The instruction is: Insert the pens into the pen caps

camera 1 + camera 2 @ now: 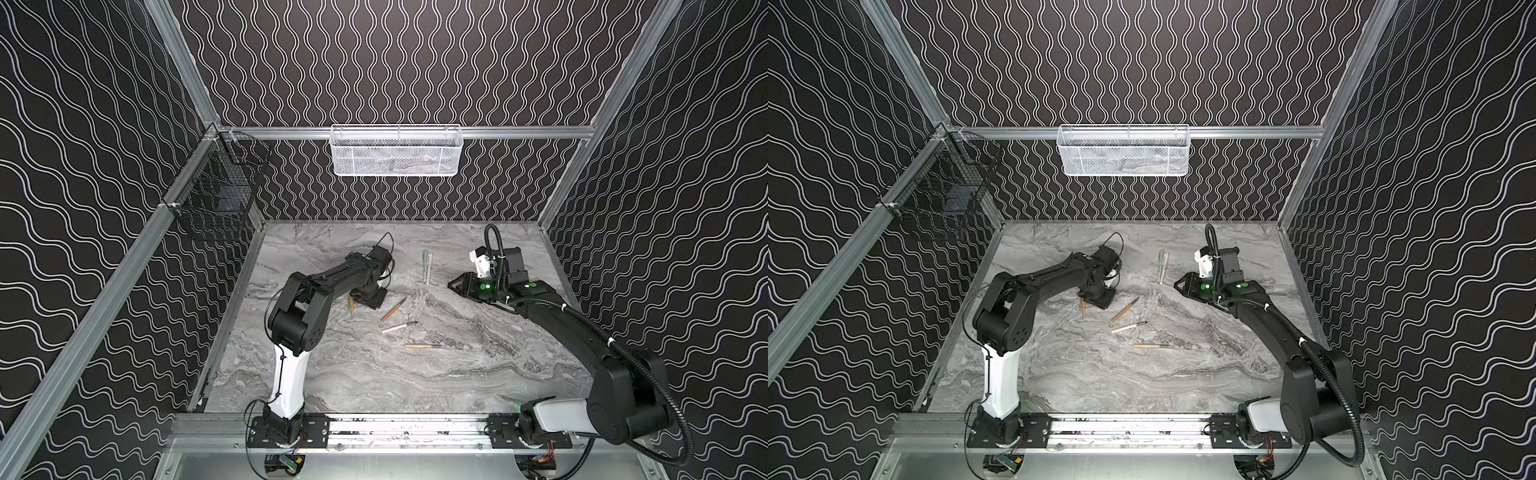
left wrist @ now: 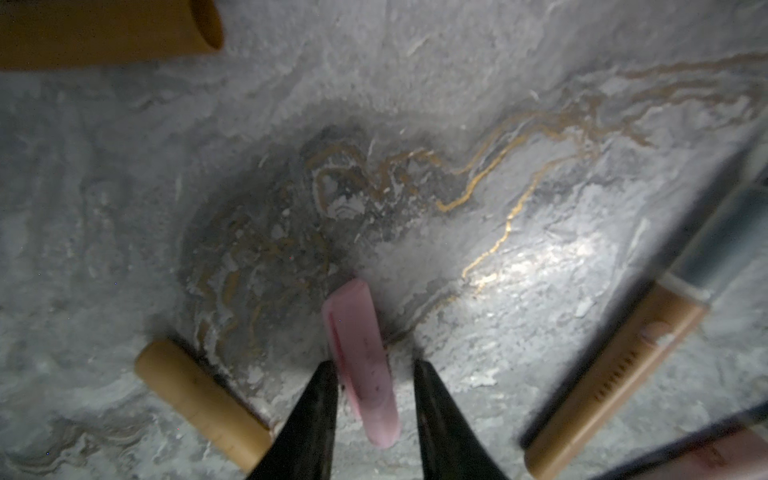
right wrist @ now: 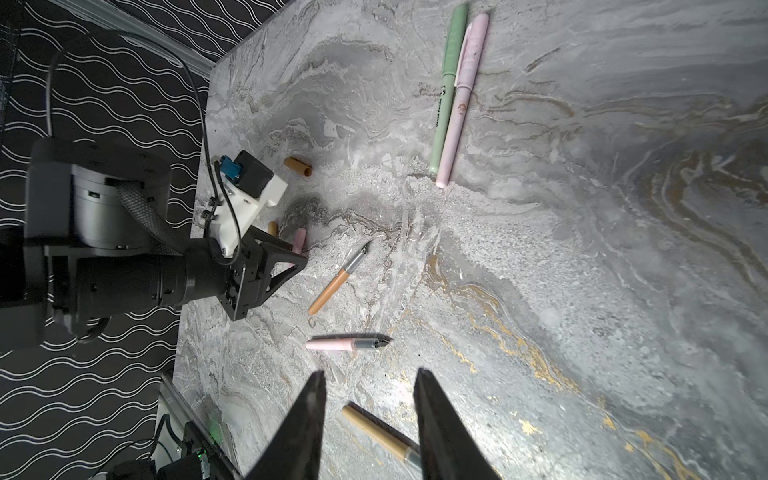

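The left claw [image 2: 374,362] straddles a pink pen cap [image 2: 368,386] on the tabletop [image 2: 498,124], one finger [image 2: 316,411] against it, the other just clear. The right claw [image 3: 370,370] hangs spread, gripping nothing; a tan pen [image 3: 374,430] lies beyond it.

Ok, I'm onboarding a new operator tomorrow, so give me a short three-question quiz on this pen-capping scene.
1. Multiple choice: which pen cap lies between the fingers of the left gripper? A tan-brown, B pale pink, C pale green.
2. True or false: the right gripper is holding a pen.
3. Short answer: how many pens are already capped?
Key:
1. B, the pink cap.
2. False: its jaws stand open with nothing between them.
3. Two: the capped green pen and the capped pink pen, lying side by side.
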Controlling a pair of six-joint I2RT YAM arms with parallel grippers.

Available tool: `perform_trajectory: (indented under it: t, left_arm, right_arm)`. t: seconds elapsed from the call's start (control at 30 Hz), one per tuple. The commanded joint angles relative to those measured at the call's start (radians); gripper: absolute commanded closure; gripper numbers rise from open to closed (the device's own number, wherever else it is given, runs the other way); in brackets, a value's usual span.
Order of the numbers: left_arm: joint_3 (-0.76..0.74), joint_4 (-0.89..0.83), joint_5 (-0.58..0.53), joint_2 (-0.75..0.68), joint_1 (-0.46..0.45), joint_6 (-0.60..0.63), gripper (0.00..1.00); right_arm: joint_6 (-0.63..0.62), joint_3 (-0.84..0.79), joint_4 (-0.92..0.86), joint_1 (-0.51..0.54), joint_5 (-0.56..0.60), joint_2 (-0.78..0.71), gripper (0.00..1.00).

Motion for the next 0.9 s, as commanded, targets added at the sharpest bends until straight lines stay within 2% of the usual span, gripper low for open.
perform_trajectory:
  t: [0.0, 0.17, 0.57, 0.67, 0.87]
  left_arm:
    - [0.000, 0.001, -0.003, -0.002, 0.000, -0.002, 0.71]
    - [0.000, -0.001, -0.023, -0.003, -0.005, -0.007, 0.78]
    - [0.028, -0.026, -0.040, -0.037, -0.047, -0.011, 0.79]
    - [0.054, -0.043, -0.038, -0.038, -0.080, -0.011, 0.79]
    - [0.165, -0.073, -0.035, -0.002, -0.212, -0.036, 0.78]
  right_arm:
    - [-0.006, -0.004, 0.016, 0.001, -0.010, -0.006, 0.62]
    - [-0.011, 0.004, 0.012, 0.001, -0.014, -0.002, 0.63]
    - [-0.013, 0.010, 0.011, 0.000, -0.005, -0.003, 0.62]
    - [-0.012, 0.007, 0.004, 0.000, 0.018, -0.004, 0.63]
    - [0.004, -0.022, 0.008, -0.026, 0.072, -0.030, 0.63]
